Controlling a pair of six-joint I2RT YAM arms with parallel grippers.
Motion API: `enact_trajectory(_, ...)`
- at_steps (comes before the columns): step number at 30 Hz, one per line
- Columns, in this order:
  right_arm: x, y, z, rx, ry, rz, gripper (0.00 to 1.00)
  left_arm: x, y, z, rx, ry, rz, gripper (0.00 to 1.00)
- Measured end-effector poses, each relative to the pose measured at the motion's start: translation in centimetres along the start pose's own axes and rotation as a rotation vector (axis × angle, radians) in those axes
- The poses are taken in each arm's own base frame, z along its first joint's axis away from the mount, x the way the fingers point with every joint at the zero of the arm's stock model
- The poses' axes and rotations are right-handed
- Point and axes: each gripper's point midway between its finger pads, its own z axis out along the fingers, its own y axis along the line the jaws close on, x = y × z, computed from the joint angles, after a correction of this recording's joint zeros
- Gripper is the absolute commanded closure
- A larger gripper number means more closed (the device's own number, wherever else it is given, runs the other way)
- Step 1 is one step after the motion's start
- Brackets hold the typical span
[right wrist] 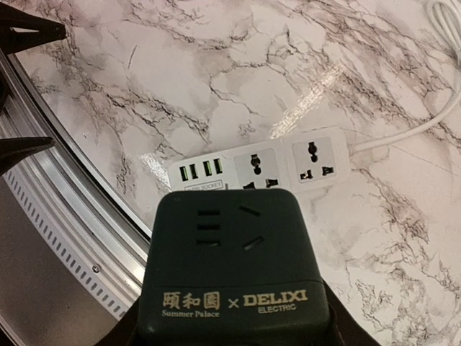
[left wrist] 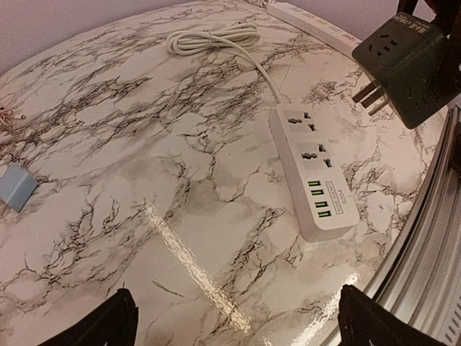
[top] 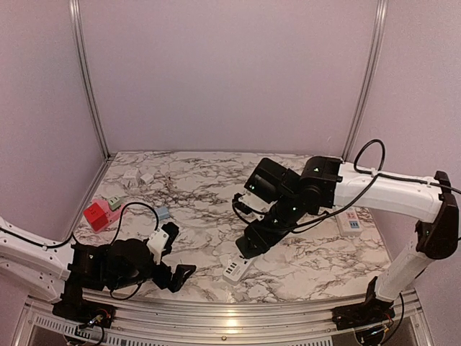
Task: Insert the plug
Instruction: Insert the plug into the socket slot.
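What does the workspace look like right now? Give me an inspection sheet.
Surface: marble table, glossy.
Job's things: dark green adapter held in the air near white power strip, prongs bare, not inserted.
Clutter: red box, blue piece, second strip.
Grippers: left gripper open, empty; right gripper shut on the adapter.
Cables: white cord coiled behind the strip.
Surroundings: plain walls, metal frame.
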Motion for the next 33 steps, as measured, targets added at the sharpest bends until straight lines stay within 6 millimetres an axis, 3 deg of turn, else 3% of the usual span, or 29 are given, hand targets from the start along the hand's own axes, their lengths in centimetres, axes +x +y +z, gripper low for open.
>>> enact_trajectory(7, 0.2, 0.1, 4.1, 0.034, 0.149, -0.076, 1.0, 0.8, 1.6, -1.3, -0.02, -0.037, -0.045, 0.01)
enact_trajectory(11, 0.7, -0.2, 5.4, 0.059, 0.216, -0.104, 1.0, 0.7, 2.0, -1.8, -0.015, -0.059, -0.073, 0.01)
enact_trajectory(24, 0.8, -2.2, 6.3, 0.132, 0.273, -0.153, 1.0, 0.3, 2.3, -2.7, 0.0, -0.1, -0.117, 0.01)
enact_trajectory(33, 0.5, -2.2, 6.9, 0.134, 0.285, -0.193, 1.0, 0.5, 2.3, -2.6, -0.001, -0.096, -0.127, 0.01)
